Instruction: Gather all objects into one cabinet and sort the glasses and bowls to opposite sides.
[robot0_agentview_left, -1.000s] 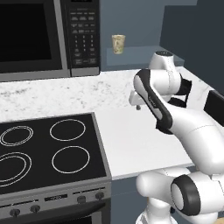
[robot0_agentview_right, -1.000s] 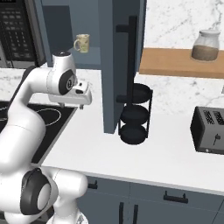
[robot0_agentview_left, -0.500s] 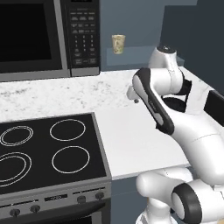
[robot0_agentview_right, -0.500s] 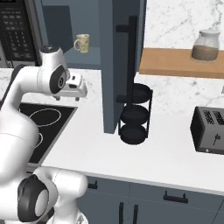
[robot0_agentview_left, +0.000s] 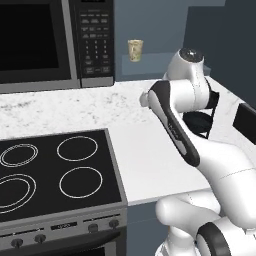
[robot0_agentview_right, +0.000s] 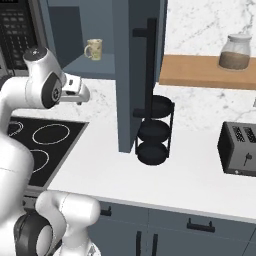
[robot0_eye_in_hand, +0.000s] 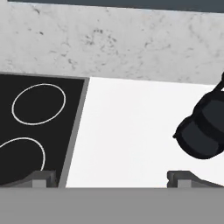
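Mug (robot0_agentview_left: 135, 50) sitting upright on open cabinet (robot0_agentview_right: 127, 75) shelf; looking light, rigid, likely slippery (grasp mid-body, across sides). Gripper (robot0_eye_in_hand: 111, 177) hovering over counter (robot0_eye_in_hand: 131, 131), jaws spread wide, holding nothing.

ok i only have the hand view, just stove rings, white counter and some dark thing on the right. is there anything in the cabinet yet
Observer: Yes, one pale beige cup stands on the shelf of the open cabinet, to the right of the microwave.
Operator: what's the dark thing on my right
Observer: A black three-tier rack on the counter, standing by the open cabinet door.
Operator: are the jaws empty
Observer: The gripper is open with nothing between its fingertips, hanging over the counter beside the stove.
Operator: anything else on the counter
Observer: A dark toaster at the far right, under a wooden shelf holding a glass jar.
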